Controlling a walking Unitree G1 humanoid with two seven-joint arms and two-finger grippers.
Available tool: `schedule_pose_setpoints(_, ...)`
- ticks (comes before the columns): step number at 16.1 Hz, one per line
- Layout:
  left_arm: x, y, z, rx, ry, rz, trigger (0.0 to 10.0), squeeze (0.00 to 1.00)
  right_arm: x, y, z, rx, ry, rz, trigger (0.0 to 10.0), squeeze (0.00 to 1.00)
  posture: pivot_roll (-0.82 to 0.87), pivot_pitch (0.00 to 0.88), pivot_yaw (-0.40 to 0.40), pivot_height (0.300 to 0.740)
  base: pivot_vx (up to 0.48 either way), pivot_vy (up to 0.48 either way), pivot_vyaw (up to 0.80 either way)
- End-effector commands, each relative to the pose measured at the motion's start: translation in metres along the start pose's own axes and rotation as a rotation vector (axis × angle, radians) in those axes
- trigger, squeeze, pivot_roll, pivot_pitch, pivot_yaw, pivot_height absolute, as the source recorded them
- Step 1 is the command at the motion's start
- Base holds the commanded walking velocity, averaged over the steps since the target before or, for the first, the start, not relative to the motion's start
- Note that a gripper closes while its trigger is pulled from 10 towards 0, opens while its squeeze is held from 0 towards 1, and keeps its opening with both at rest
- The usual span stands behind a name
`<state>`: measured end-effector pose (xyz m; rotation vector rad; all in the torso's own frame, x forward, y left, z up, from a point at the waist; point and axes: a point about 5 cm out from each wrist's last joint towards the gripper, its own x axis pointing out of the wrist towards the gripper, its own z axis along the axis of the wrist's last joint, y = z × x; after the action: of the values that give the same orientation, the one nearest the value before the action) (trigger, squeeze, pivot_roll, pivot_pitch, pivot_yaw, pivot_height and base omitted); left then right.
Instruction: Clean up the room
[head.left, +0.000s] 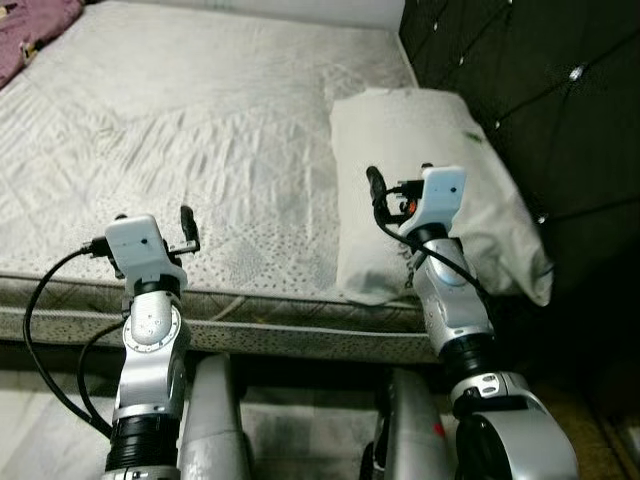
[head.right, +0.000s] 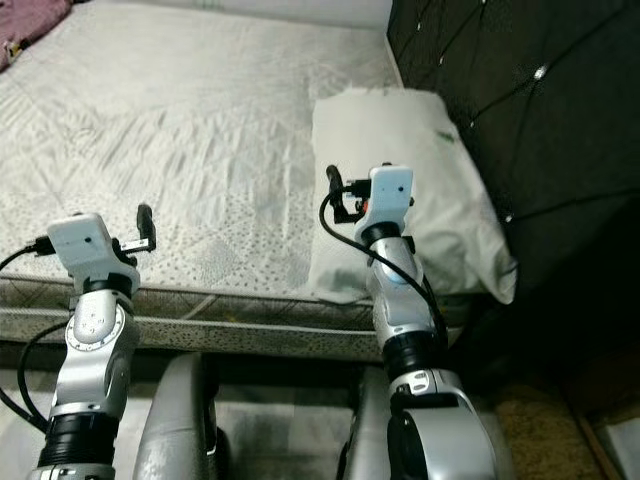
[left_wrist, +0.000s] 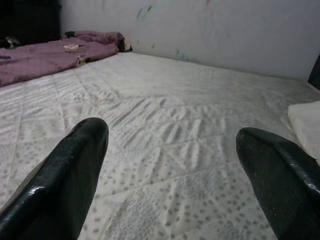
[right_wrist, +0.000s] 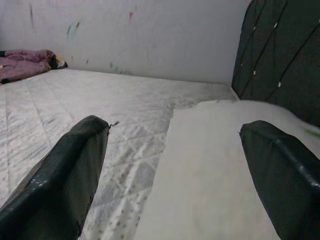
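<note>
Head cameras look down on the mattress (head.left: 200, 130); wrist cameras skim low across it toward the wall (left_wrist: 200, 30).

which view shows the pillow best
The left eye view: the whole white pillow shows on the mattress beside the dark headboard, with the right gripper over it. The right eye view is similar. The right wrist view shows its near surface, the left wrist view just a corner.
</note>
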<state>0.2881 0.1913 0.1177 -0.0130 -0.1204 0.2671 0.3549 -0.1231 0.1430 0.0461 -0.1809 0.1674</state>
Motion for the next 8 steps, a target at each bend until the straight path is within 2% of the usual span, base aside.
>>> schedule_pose_setpoints(1, -0.002, -0.004, -0.002, 0.001, 0.003, -0.019, 10.0, 0.0, 0.0, -0.003, 0.006, -0.008, -0.015, -0.002, 10.0, 0.0, 0.01, 0.0, -0.056, 0.655, 0.0, 0.0, 0.0)
schedule_pose_setpoints(5, -0.007, 0.001, -0.005, 0.006, 0.015, -0.006, 10.0, 0.0, -0.005, -0.001, 0.001, -0.009, 0.003, 0.009, 10.0, 0.0, 0.02, 0.0, -0.055, 0.7, 0.0, 0.0, 0.0)
schedule_pose_setpoints(7, -0.016, 0.011, -0.015, 0.018, 0.054, 0.03, 10.0, 0.0, -0.009, -0.001, -0.007, -0.041, 0.043, -0.031, 10.0, 0.0, 0.03, 0.0, -0.045, 0.7, 0.0, 0.0, 0.0)
schedule_pose_setpoints(8, -0.017, 0.01, -0.015, 0.017, 0.056, 0.03, 10.0, 0.0, -0.011, -0.001, -0.008, -0.042, 0.047, -0.025, 10.0, 0.0, 0.03, 0.0, -0.043, 0.7, 0.0, 0.0, 0.0)
